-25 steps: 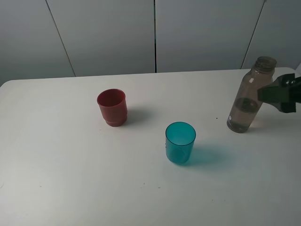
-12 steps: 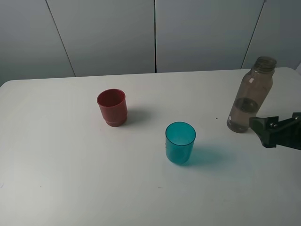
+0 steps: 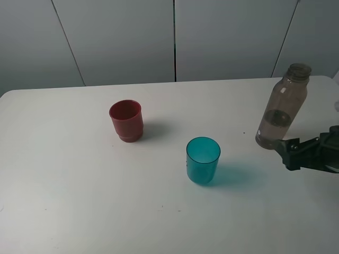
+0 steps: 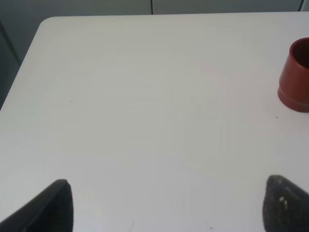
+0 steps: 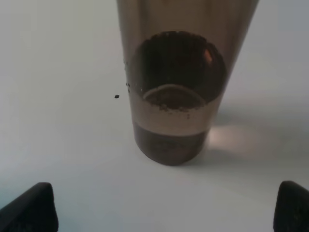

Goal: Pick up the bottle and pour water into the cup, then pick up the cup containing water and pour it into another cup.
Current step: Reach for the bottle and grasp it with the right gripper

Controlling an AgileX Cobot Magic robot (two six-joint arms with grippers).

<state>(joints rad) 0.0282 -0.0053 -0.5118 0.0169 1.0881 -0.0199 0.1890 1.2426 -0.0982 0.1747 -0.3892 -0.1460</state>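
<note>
The smoky grey-brown bottle [image 3: 280, 114] stands upright at the right of the table, with some water in its lower part. In the right wrist view the bottle [image 5: 174, 96] is straight ahead of the fingers. My right gripper [image 3: 290, 153] is open and empty, low over the table just in front of the bottle's base; it also shows in the right wrist view [image 5: 164, 208]. The teal cup [image 3: 203, 160] stands mid-table. The red cup [image 3: 126, 120] stands to its far left and shows in the left wrist view [image 4: 295, 77]. My left gripper [image 4: 169, 208] is open and empty, out of the exterior view.
The white table [image 3: 69, 185] runs back to a grey panelled wall [image 3: 122, 37]. The table's far left corner and edge [image 4: 36, 38] show in the left wrist view. The bottle stands near the table's right edge.
My right gripper has dropped from the height of the bottle's shoulder to that of its lower part and edged in toward the bottle's base. Bottle and cups have not moved.
</note>
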